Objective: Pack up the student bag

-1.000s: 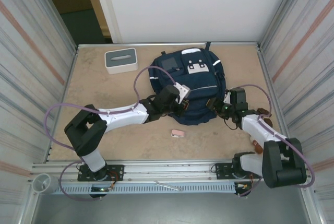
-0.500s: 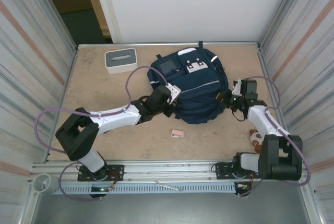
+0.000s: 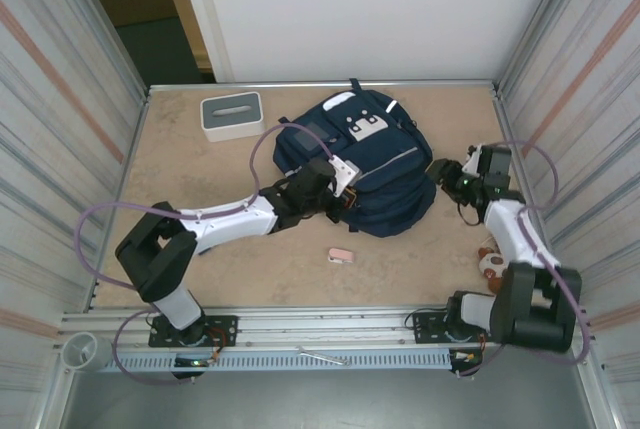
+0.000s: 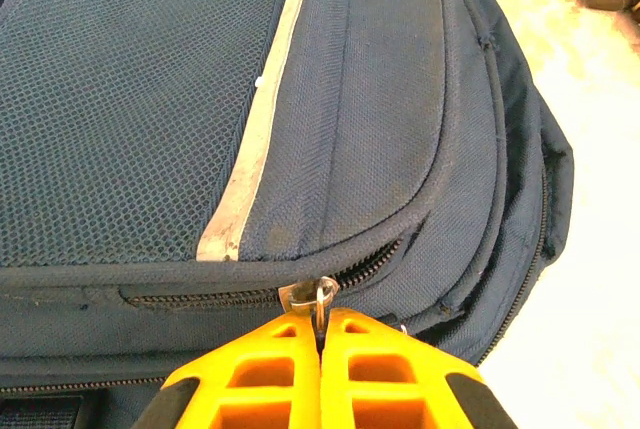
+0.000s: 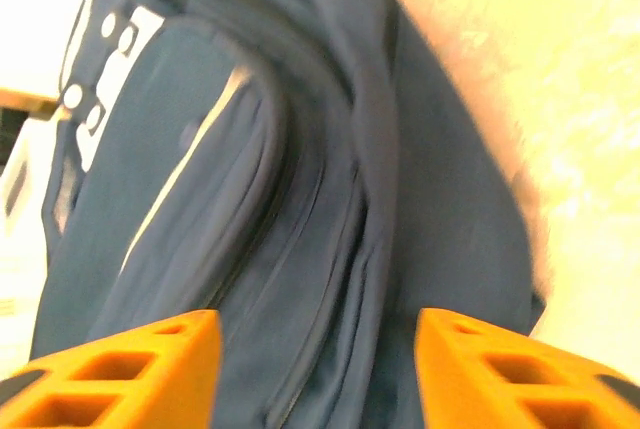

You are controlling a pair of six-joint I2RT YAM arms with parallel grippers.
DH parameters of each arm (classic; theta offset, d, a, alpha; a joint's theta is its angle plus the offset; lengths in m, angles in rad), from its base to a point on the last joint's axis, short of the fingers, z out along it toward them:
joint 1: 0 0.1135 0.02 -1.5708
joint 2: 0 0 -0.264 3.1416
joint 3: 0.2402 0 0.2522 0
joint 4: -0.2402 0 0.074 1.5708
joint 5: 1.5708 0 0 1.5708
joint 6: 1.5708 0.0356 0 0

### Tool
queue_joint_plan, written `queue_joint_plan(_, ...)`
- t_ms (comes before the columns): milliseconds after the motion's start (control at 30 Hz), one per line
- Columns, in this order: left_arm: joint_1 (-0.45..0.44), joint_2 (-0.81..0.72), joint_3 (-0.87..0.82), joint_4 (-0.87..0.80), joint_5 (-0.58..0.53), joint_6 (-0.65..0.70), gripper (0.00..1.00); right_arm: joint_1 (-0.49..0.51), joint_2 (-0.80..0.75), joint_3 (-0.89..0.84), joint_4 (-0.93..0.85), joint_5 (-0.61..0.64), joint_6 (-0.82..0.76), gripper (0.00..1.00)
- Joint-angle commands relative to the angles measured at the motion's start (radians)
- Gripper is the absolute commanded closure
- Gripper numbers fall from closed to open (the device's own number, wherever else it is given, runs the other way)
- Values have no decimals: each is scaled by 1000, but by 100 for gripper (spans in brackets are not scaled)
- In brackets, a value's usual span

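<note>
Left fingers (image 4: 270,369) pinch student bag (image 4: 150,99) zipper pull (image 4: 312,297); patch (image 3: 365,127) writing unreadable.

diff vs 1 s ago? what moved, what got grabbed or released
The student bag swung its top toward the left of the top view and slid slightly left. The right gripper, earlier against the bag's right side, has let go, opened and backed off to the right. The left gripper is shut on the zipper pull, at the bag's near edge as before. The grey-and-white box and small pink item stayed put.

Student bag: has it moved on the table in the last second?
Yes. The student bag has turned, its top end swinging left toward the grey-and-white box.
</note>
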Motion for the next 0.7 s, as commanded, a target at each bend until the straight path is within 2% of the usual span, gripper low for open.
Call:
queue_joint_plan(0, -11, 10, 44, 18, 0, -15, 100, 53, -143, -127, -42, 43, 49, 34)
queue_joint_plan(133, -17, 25, 57, 9, -10, -8, 100, 198, -246, -224, -25, 127, 133, 24)
queue_joint_plan(300, -24, 27, 54, 1, -30, -7, 100, 362, -193, -293, 106, 298, 237, 22)
queue_joint_plan(367, -28, 20, 49, -2, -38, -7, 100, 398, -149, -308, 161, 359, 262, 21)
queue_joint_plan(467, -31, 6, 38, -2, -50, -7, 100, 403, -68, -303, 231, 371, 262, 23)
queue_joint_plan(533, -30, -3, 28, -2, -58, -6, 100, 398, -6, -282, 253, 363, 234, 35)
queue_joint_plan(667, -28, -28, 2, -3, -81, 1, 100, 335, 35, -270, 263, 348, 183, 72)
